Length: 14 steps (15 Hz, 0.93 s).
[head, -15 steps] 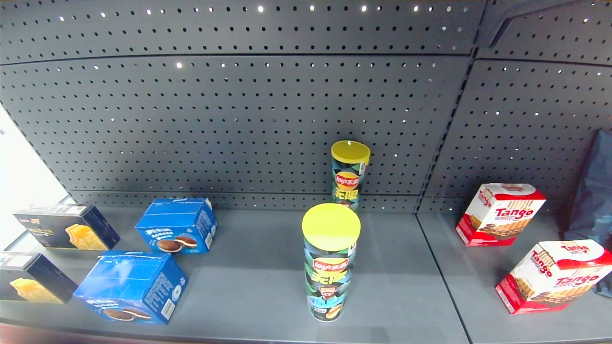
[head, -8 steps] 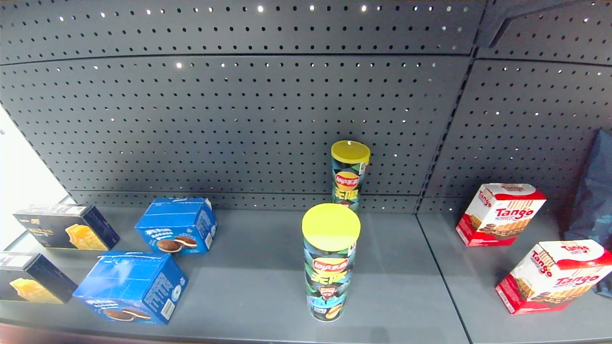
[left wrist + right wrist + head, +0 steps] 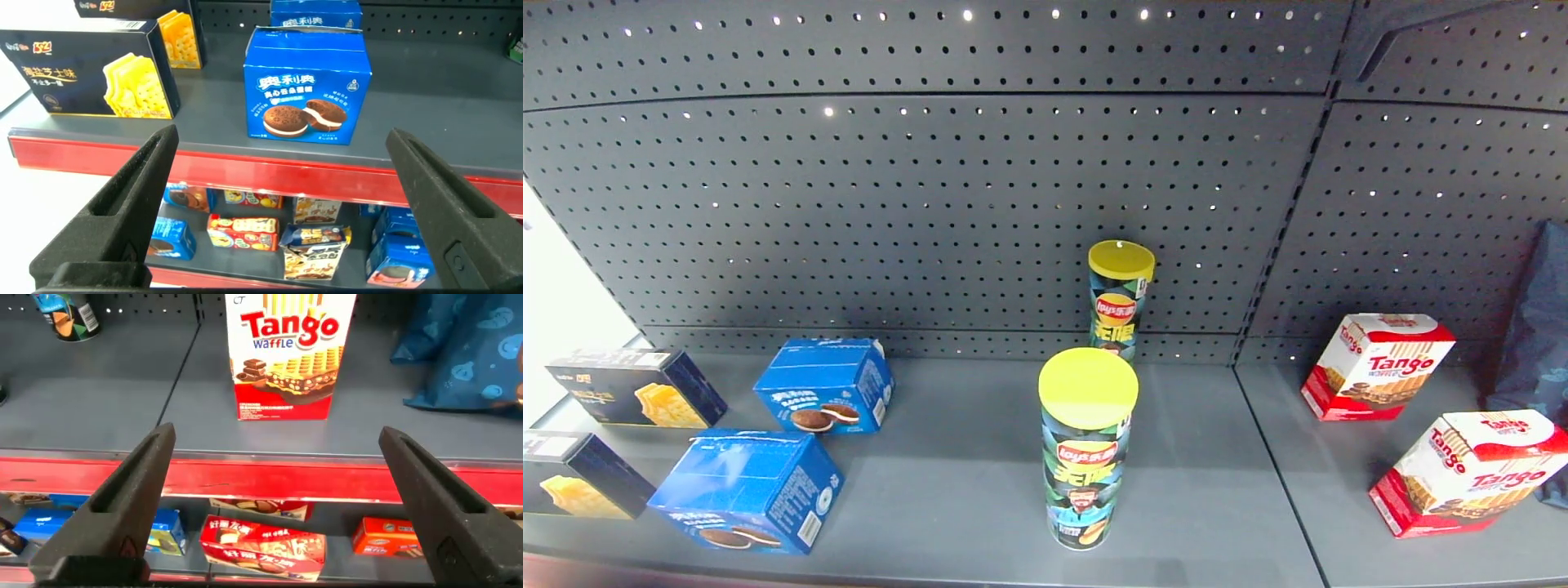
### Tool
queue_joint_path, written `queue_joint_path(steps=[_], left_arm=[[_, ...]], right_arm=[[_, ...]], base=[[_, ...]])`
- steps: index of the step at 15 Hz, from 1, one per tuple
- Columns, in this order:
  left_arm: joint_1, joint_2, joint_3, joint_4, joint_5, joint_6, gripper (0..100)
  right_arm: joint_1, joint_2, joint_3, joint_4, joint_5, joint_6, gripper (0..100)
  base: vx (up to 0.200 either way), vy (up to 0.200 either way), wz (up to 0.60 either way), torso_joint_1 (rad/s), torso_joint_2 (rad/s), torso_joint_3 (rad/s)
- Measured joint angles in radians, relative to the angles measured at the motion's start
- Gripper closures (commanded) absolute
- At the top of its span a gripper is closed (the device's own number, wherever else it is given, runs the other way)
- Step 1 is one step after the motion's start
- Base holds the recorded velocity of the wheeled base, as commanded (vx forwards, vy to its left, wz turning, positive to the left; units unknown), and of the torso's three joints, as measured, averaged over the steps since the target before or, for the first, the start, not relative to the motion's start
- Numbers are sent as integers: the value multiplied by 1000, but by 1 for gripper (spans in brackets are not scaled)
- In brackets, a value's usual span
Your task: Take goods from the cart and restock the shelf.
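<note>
Boxes line the shelf's red edge (image 3: pixel 245 163): blue biscuit box (image 3: pixel 308 82) just beyond the wide-open left claw (image 3: pixel 282 135), wafer box (image 3: pixel 288 355) beyond the open right claw (image 3: pixel 278 431)

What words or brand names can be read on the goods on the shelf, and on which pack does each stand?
"Tango" and "WAFFLE": on the red-and-white box.
"奥利奥": on the blue biscuit box.
Logo on the front chip can: too blurred to read surely.
Characters on the black box: "海盐芝士味".
</note>
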Motion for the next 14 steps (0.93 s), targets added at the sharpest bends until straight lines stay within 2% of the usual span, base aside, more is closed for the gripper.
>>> queue_joint_path(steps=[5, 6, 7, 8, 9, 11, 12, 14], left_arm=[[0, 0, 0, 0, -3, 3, 0], [-1, 0, 0, 4, -30, 17, 0], [-1, 0, 0, 7, -91, 44, 0], [-2, 0, 0, 10, -141, 87, 0], [-2, 0, 0, 8, -164, 122, 0], [-3, 10, -33, -7, -268, 233, 0], [-6, 32, -66, -12, -305, 272, 0], [-39, 138, -141, -17, -352, 320, 0]], right_arm=[[0, 0, 0, 0, 0, 0, 0], [0, 0, 0, 0, 0, 0, 0], [0, 0, 0, 0, 0, 0, 0], [0, 0, 0, 0, 0, 0, 0], [0, 0, 0, 0, 0, 0, 0], [0, 0, 0, 0, 0, 0, 0], [0, 0, 0, 0, -1, 0, 0], [0, 0, 0, 0, 0, 0, 0]], base=[[0, 0, 0, 0, 0, 0], [0, 0, 0, 0, 0, 0], [0, 0, 0, 0, 0, 0], [0, 0, 0, 0, 0, 0], [0, 0, 0, 0, 0, 0], [0, 0, 0, 0, 0, 0], [0, 0, 0, 0, 0, 0], [0, 0, 0, 0, 0, 0]])
